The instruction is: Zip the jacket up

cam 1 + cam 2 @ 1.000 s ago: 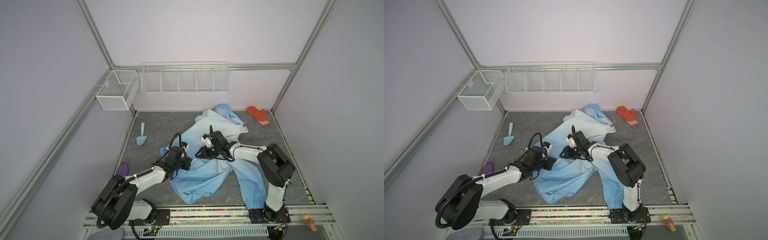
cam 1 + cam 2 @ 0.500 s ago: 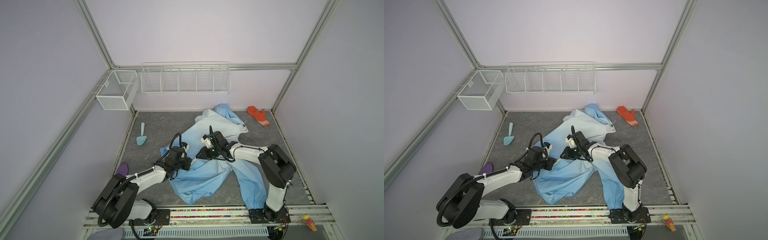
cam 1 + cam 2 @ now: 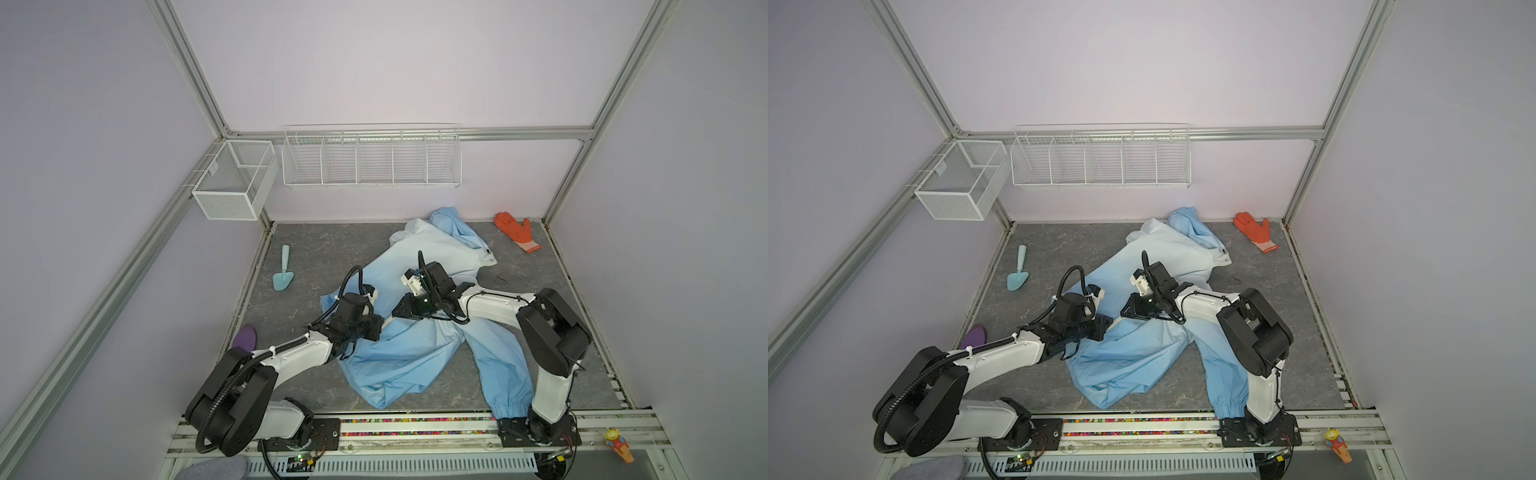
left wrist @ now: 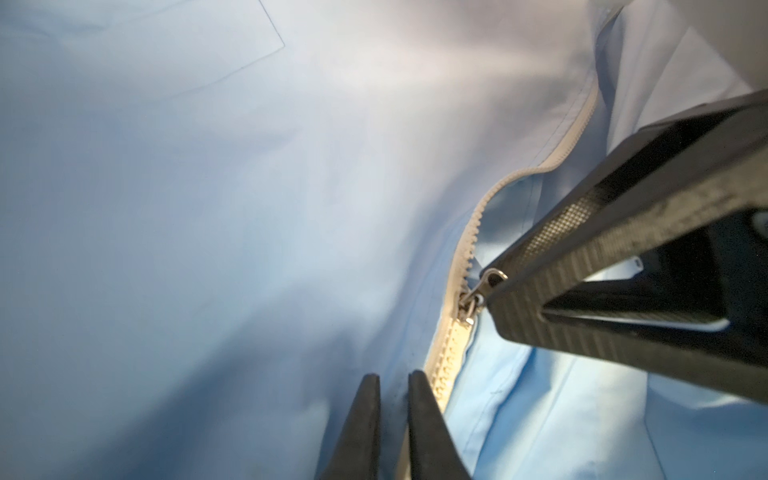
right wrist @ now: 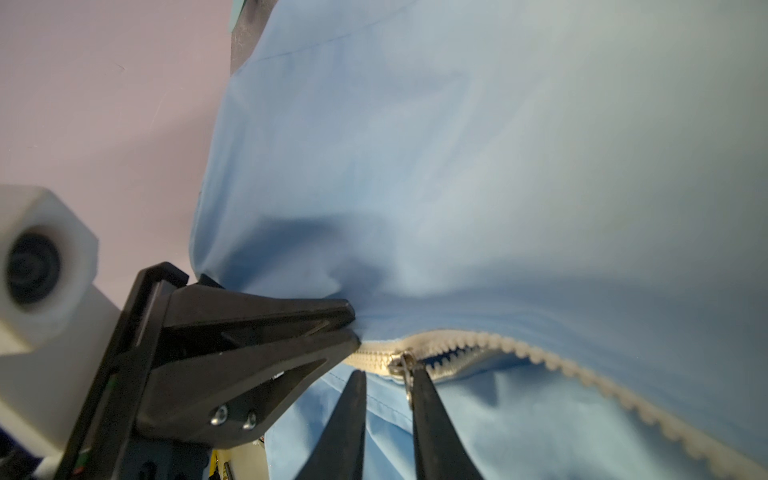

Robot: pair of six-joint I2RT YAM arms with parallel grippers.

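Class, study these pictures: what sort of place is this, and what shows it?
Probably a robot test cell: two arms bolted to a rail, plain walls in an aluminium frame, wire baskets hung behind.

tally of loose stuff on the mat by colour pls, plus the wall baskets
Blue: 1, jacket
Orange: 1, glove
Teal: 1, trowel
Purple: 1, flat piece
White: 2, mesh basket, wire rack
Total: 6
Not counted: dark mark, too small to tell.
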